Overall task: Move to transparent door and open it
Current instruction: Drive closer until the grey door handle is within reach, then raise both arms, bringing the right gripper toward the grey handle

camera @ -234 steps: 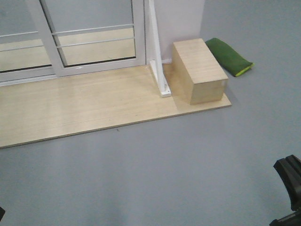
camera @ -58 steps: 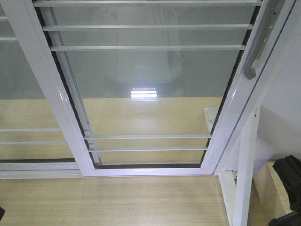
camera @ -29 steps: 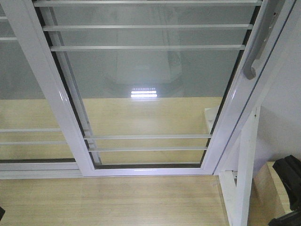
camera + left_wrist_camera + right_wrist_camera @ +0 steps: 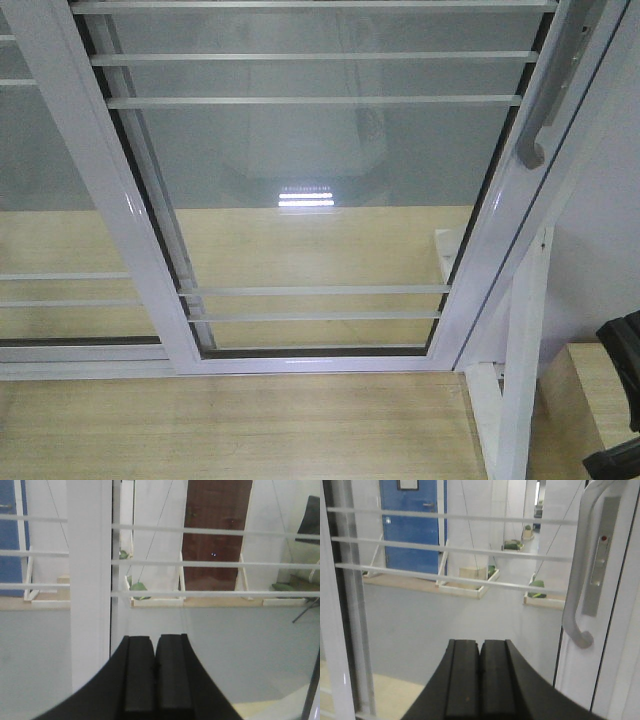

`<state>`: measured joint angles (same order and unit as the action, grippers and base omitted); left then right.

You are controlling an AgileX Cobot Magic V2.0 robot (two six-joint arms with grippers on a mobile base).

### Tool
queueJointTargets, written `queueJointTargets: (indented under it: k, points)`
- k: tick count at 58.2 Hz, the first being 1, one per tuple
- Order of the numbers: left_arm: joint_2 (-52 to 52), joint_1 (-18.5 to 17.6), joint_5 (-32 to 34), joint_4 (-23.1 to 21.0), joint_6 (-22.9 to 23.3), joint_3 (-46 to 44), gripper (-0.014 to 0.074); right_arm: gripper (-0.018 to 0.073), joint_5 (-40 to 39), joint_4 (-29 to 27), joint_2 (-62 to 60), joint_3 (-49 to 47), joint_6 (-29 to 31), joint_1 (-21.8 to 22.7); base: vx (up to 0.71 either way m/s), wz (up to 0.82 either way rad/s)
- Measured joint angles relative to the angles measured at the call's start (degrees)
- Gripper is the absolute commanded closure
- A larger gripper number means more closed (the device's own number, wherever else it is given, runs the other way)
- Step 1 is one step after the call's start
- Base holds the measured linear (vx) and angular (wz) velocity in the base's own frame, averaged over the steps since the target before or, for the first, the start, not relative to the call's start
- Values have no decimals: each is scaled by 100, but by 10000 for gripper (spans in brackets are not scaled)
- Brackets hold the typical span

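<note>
The transparent door (image 4: 320, 180) fills the front view, clear glass in a glossy white frame crossed by thin white bars. Its curved grey handle (image 4: 545, 90) runs down the right stile. In the right wrist view the handle (image 4: 580, 580) and its lock plate (image 4: 600, 555) stand up and to the right of my right gripper (image 4: 480, 642), which is shut, empty and apart from the handle. My left gripper (image 4: 155, 640) is shut on nothing and faces the glass just right of a white frame upright (image 4: 89, 580). Both sets of jaws are pressed together.
A second white-framed glass panel (image 4: 40, 200) without a handle overlaps on the left. A light wooden platform (image 4: 230, 430) lies below the door. A white support post (image 4: 520, 380) and a wooden box (image 4: 590, 400) stand at the right, beside my black right arm (image 4: 625, 400).
Earlier the door was far off across the grey floor; it now fills the view. In the last second the black arm part at lower right has risen slightly.
</note>
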<state>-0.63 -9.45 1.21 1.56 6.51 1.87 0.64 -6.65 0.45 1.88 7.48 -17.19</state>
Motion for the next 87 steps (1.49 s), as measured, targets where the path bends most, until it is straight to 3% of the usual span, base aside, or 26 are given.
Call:
queueJointTargets:
  k: [9, 21, 36, 50, 63, 76, 87]
  points:
    - [0, 0, 176, 0, 0, 0, 603, 564, -312, 0, 0, -29, 153, 0, 0, 0]
    - [334, 0, 356, 0, -18, -88, 603, 564, 143, -5, 428, -1003, 299, 0, 0, 0]
    - [2105, 0, 540, 0, -301, -1139, 603, 564, 337, 3, 2329, -2485, 300, 0, 0, 0]
    - [4037, 0, 1248, 0, -316, -1954, 603, 564, 63, 3, 4302, -3365, 303, 0, 0, 0]
    - [5501, 0, 1716, 0, -316, -2732, 603, 564, -928, 3, 5421, -3552, 303, 0, 0, 0]
    - [6076, 0, 2148, 0, -300, -2851, 594, 550, -1142, 3, 5904, -3552, 303, 0, 0, 0]
    - [6174, 0, 2357, 0, -300, -2851, 526, 430, -1222, 3, 5953, -3552, 319, 0, 0, 0]
